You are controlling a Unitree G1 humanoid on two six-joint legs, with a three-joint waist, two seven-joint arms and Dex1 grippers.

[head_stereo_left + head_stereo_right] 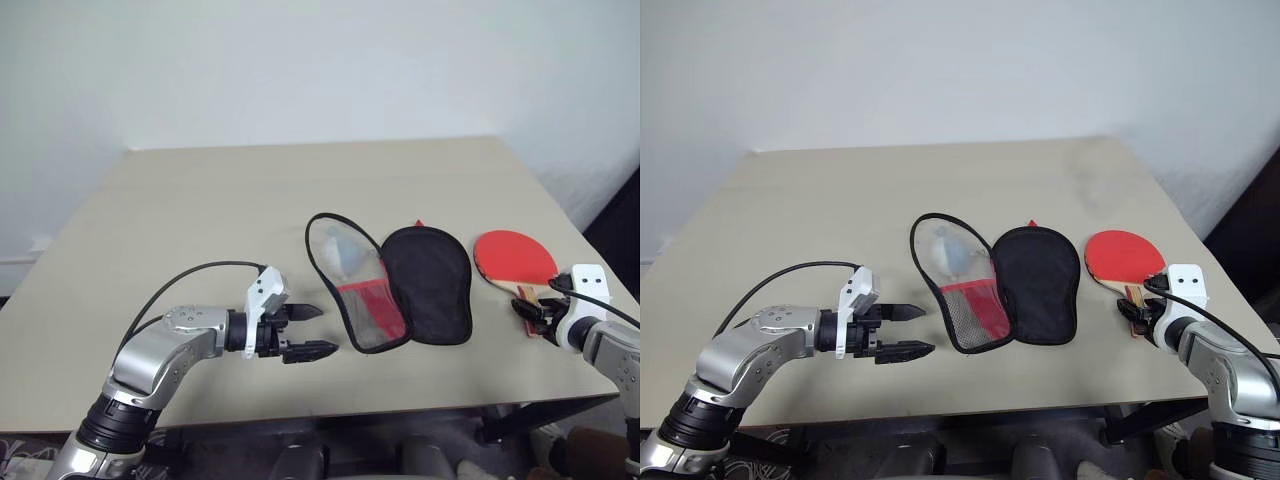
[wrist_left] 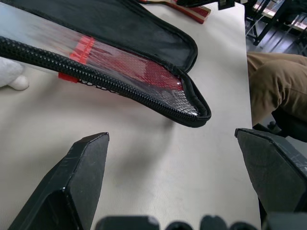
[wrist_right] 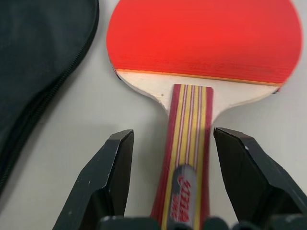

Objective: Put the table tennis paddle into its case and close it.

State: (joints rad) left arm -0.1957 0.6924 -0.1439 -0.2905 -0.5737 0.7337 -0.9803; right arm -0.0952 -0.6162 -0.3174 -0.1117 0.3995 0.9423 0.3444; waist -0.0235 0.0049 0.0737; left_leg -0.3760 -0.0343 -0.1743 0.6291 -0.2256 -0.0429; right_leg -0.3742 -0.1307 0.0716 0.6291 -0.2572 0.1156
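Case point(image 1: 400, 285) lies unzipped mid-table, clear flap up, ready for loading. Paddle point(image 1: 515, 260) sits flat to its right, near table point(image 1: 200, 220) edge. R gripper point(image 3: 172, 177) straddles the handle, jaws apart, not yet gripping. L gripper point(image 1: 300, 331), jaws wide, empty, waits beside the flap. Small white item under the flap may obstruct.

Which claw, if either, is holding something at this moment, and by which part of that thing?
Nothing is held. The right claw straddles the paddle handle, fingers apart from it. The left claw hangs open beside the case.
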